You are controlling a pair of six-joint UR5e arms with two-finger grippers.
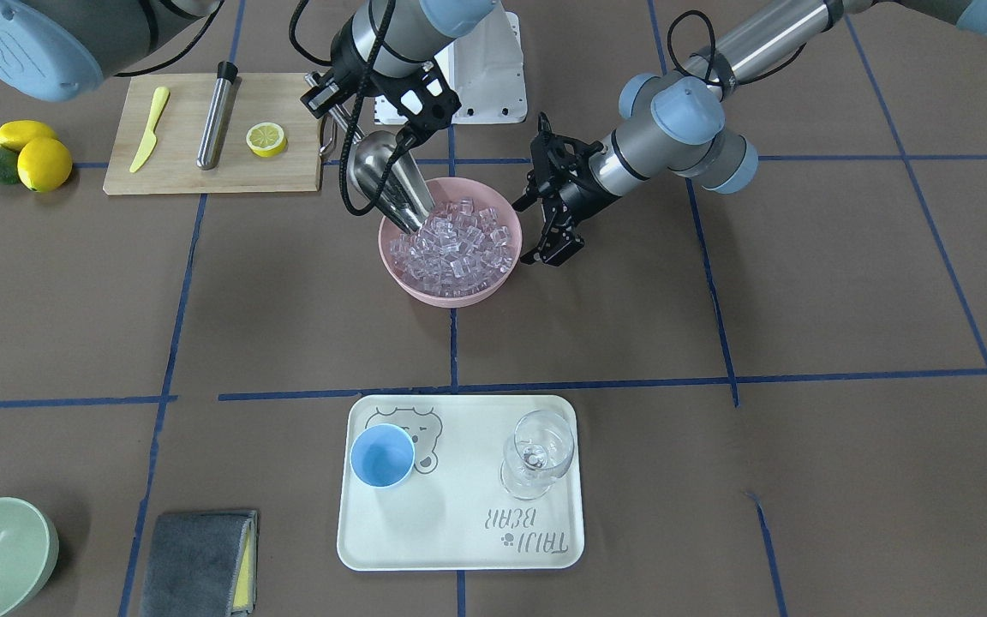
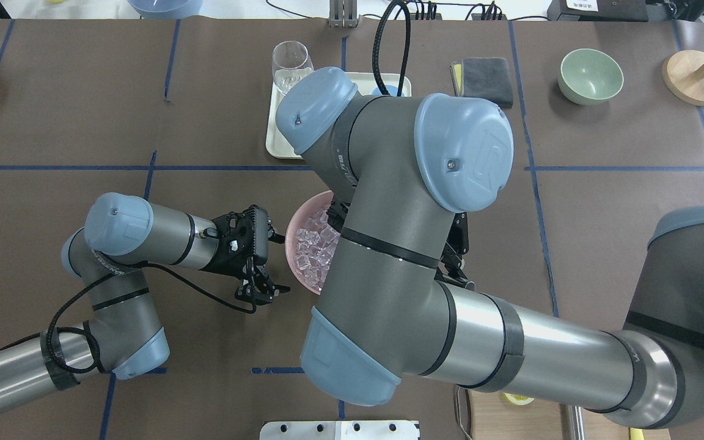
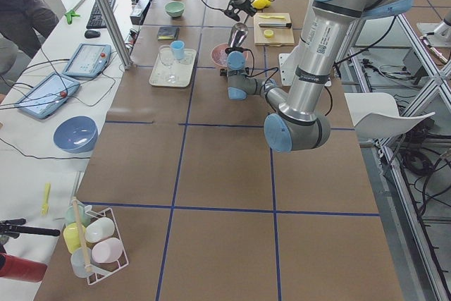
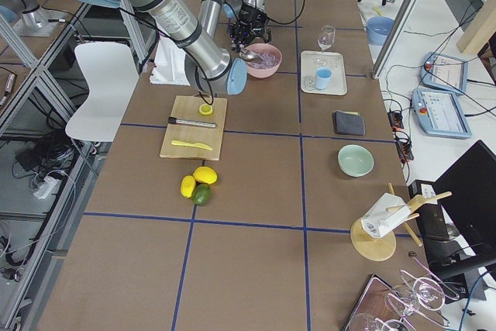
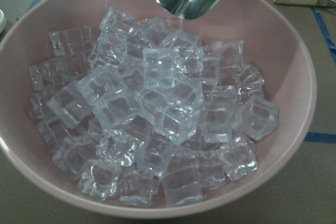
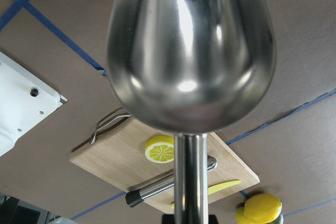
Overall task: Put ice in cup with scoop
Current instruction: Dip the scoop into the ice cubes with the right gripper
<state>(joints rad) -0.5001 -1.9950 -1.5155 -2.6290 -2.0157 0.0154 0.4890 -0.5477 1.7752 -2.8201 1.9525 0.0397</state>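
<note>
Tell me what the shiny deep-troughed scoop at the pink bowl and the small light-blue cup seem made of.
The shiny scoop looks like polished steel: it mirrors its surroundings. The small light-blue cup seems matte plastic, opaque and evenly coloured, though that is uncertain.

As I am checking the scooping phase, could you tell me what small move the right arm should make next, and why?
Probably drive the scoop a little deeper and forward under the ice, then level it. The right end effector holds it steeply tilted, its tip only at the pile's edge in the pink bowl, and the cup is empty.
</note>
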